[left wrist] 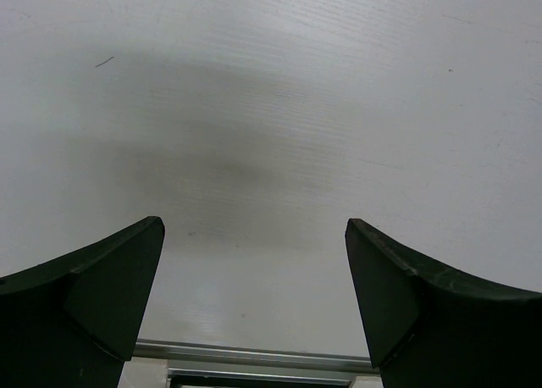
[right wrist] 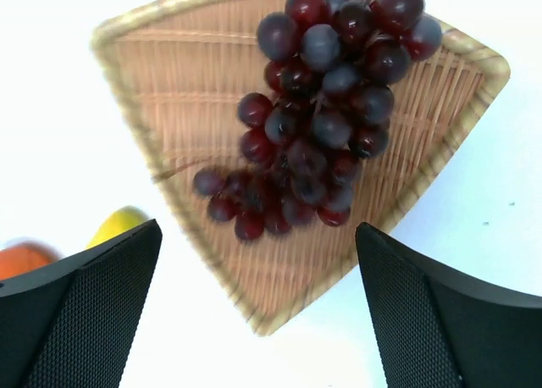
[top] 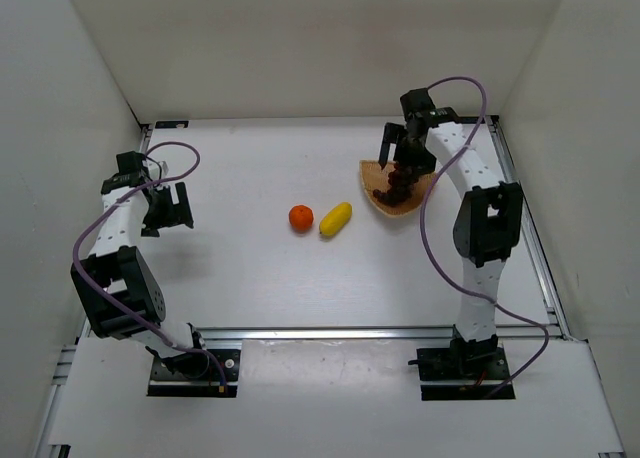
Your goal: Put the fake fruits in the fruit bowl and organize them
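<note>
The tan woven fruit bowl lies at the back right of the table, and its weave fills the right wrist view. The dark purple-red grape bunch lies inside it, seen close in the right wrist view. My right gripper is open and empty just above the bowl and grapes, also shown in its wrist view. The round orange and the yellow lemon lie side by side on the table, left of the bowl. My left gripper is open and empty at the far left.
White walls enclose the table on three sides. An aluminium rail runs along the near edge by the arm bases and shows in the left wrist view. A purple cable loops from the right arm.
</note>
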`<state>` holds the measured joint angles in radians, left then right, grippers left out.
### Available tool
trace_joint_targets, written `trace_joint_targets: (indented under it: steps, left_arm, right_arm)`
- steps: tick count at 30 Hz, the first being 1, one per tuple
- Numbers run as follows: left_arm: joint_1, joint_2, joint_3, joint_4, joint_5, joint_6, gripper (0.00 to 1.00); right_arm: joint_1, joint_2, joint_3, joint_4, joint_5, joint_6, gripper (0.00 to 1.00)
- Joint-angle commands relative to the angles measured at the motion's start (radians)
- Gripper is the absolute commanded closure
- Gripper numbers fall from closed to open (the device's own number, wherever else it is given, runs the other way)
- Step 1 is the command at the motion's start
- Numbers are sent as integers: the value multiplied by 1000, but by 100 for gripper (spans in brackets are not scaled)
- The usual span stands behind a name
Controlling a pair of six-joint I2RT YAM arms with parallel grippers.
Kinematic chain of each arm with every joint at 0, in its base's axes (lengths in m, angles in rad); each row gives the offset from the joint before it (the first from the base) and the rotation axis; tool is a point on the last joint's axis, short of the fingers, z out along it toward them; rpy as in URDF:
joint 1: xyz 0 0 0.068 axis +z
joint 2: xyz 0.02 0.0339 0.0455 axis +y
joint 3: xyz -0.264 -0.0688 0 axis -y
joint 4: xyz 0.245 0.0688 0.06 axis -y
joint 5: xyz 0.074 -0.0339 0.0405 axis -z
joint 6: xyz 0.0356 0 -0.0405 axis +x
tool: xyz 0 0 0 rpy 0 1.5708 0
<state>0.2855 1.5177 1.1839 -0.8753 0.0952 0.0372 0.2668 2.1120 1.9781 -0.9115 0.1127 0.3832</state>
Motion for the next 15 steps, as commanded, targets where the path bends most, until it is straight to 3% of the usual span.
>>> trace_joint_targets:
  steps: [1,8,12,15]
  left_arm:
    - [-5,-28,20,-2,12,7,0]
    - [-14,2,20,-2,12,7,0]
    - [-32,2,20,-2,12,7,0]
    - [-32,-19,11,-2,12,16,0]
  right_arm:
    - [61,-177,-53,16,39,5,1]
    - [282,-311,-321,137,113,350,1]
    - [319,-204,-366,158,38,628,1]
    - [351,-110,-297,158,40,689,1]
